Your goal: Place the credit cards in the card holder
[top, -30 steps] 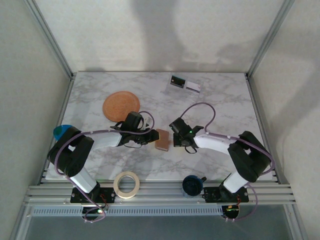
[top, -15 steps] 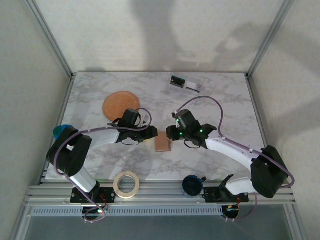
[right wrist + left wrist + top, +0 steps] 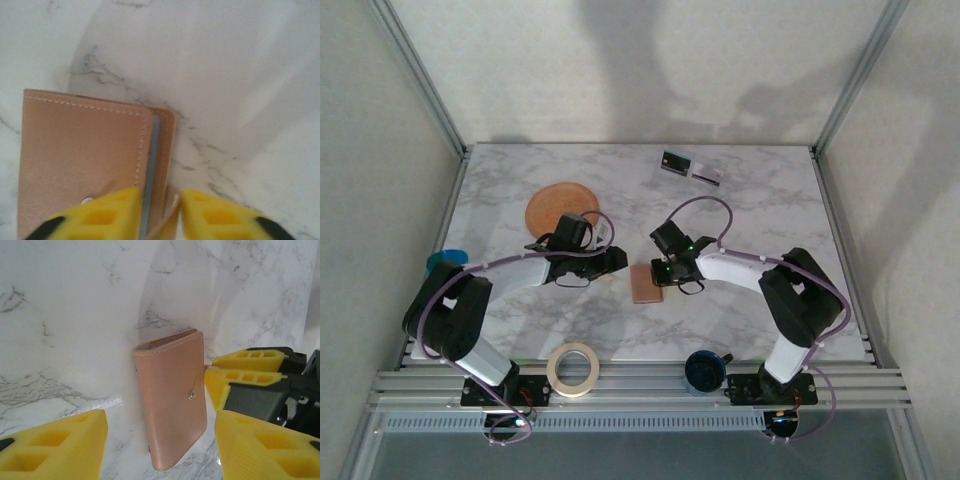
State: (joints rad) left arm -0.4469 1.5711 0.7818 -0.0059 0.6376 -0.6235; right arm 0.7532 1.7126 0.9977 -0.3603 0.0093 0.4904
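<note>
left tool [image 3: 617, 260]: open, now drawn clear of card holder [image 3: 172, 390] | right tool [image 3: 157, 210]: re-angled, closed on its right edge

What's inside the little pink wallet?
The card holder lies folded shut. A thin grey-blue strip peeks out between its flaps; the closed flap hides everything else inside.

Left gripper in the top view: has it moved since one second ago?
Yes. The left gripper has backed away from the card holder, up and left toward the orange disc, which stayed in place.
</note>
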